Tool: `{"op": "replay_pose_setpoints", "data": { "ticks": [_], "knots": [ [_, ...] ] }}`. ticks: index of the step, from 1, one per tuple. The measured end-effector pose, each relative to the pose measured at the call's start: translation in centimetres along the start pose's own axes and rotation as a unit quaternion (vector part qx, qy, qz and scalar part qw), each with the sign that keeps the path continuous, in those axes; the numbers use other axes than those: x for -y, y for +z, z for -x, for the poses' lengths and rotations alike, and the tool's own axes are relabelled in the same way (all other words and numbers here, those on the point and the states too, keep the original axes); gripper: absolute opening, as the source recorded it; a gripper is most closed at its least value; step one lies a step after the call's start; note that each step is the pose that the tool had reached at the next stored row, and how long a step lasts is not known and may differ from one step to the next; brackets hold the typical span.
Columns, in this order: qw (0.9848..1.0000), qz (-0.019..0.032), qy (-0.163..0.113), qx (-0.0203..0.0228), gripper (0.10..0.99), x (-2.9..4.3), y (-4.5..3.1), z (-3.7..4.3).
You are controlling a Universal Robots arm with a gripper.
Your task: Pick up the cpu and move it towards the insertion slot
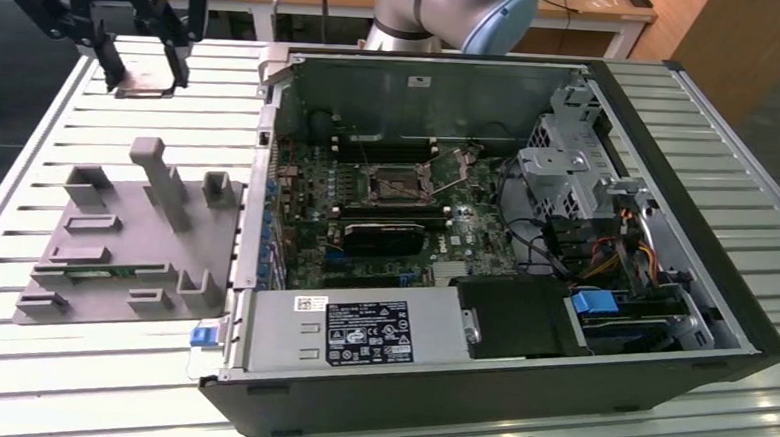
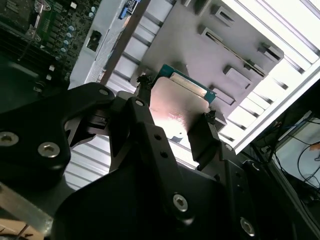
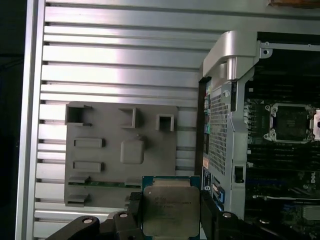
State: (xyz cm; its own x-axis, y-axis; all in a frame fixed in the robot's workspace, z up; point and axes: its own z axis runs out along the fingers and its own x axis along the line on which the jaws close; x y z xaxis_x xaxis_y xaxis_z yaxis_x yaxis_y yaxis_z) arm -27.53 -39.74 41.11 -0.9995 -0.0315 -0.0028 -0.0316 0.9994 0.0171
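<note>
Above the slatted table (image 1: 47,140), toward the exterior view's left — gripper (image 1: 145,74) raised in the air, fingers (image 1: 175,65) clamped on the cpu (image 1: 144,75). Well apart from the open case (image 1: 515,385), which lies on its side toward the exterior view's right.

In the first wrist view: cpu (image 3: 171,210) flat between two black fingers (image 3: 134,212), silver top up, thin blue-green edge showing along one side. Gripper (image 3: 171,216) narrowed to the chip's width. In the second wrist view: same hold from another angle, gripper (image 2: 175,112) pinching the cpu (image 2: 175,107) at two opposite edges, a fingertip (image 2: 209,120) pressed on one of them, pale metal face catching a pinkish glare.

Under the held chip — grey tray (image 1: 121,249) with raised blocks and recesses, resting on the table just beside the case wall. Seen too in the first wrist view (image 3: 100,150), a narrow green strip (image 3: 107,183) lying in one of its grooves.

Inside the case, on the green board (image 1: 484,228): slot (image 1: 392,184), silver frame and dark centre, uncovered, nothing seated in it. In the first wrist view, slot (image 3: 291,122) off to one side of the cpu, apart from it, case wall between. Black heatsink (image 1: 382,240) near the slot.
</note>
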Motion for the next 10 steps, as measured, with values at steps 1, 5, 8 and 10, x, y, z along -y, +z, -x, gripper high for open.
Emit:
{"op": "replay_pose_setpoints", "data": {
  "ticks": [1, 5, 8, 10],
  "knots": [
    [1.0000, 0.0000, 0.000, 0.0000, 0.541, 0.01, 0.00, 0.36],
    [1.0000, 0.0000, 0.000, -0.0004, 0.541, 0.06, 0.00, 1.82],
    [1.0000, 0.0000, 0.000, -0.0007, 0.541, 0.10, 0.01, 3.00],
    [1.0000, 0.0000, 0.000, -0.0011, 0.541, 0.12, 0.01, 3.80]
  ]
}}
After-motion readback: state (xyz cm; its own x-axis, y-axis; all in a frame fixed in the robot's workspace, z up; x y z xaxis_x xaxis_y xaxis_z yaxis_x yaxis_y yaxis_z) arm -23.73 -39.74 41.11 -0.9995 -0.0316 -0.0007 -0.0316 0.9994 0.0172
